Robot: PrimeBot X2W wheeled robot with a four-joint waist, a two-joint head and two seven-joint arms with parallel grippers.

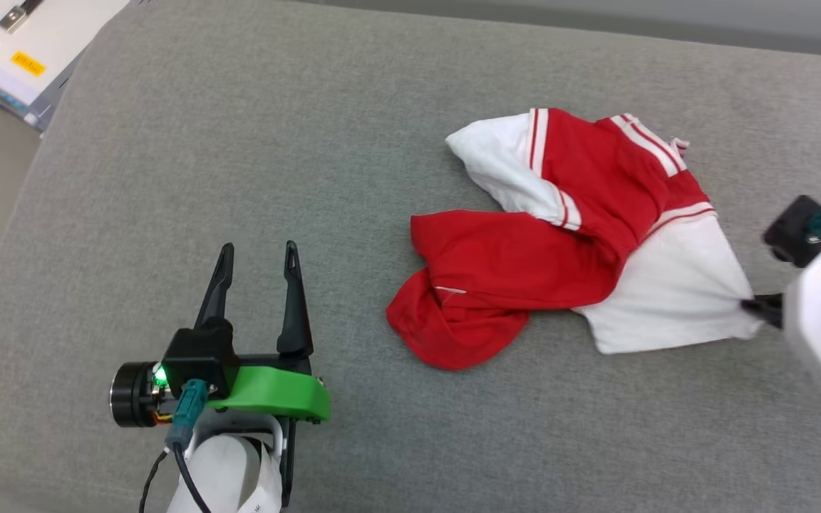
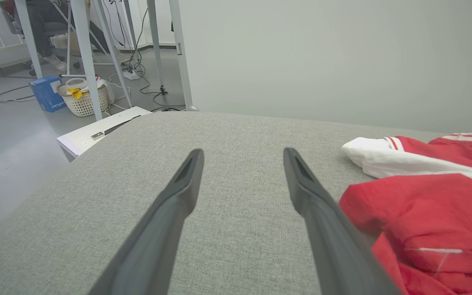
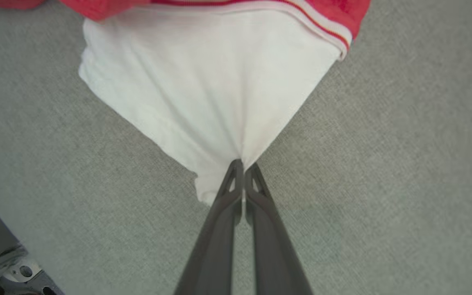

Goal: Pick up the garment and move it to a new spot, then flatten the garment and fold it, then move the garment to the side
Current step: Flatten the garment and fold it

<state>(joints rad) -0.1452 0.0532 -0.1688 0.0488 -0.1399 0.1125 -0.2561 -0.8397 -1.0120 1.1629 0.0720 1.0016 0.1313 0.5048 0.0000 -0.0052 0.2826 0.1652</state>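
The garment (image 1: 567, 235) lies crumpled on the grey cushion, a red body with white sleeves and red-and-white striped trim. My right gripper (image 1: 751, 307) is at its right edge, shut on the corner of the white sleeve (image 3: 219, 90). In the right wrist view the two fingers (image 3: 228, 192) pinch the cloth, which gathers into folds toward the tips of the right gripper (image 3: 243, 164). My left gripper (image 1: 259, 251) stands open to the left of the garment, apart from it, with nothing between its fingers. The left wrist view shows the left gripper (image 2: 242, 152) open over bare cushion, the garment (image 2: 424, 205) at its right.
The grey cushion (image 1: 239, 142) spreads wide, with free room to the left and front of the garment. A white box (image 1: 18, 43) sits beyond the cushion's far left corner. Table legs, cables and a basket (image 2: 82, 98) stand on the floor farther off.
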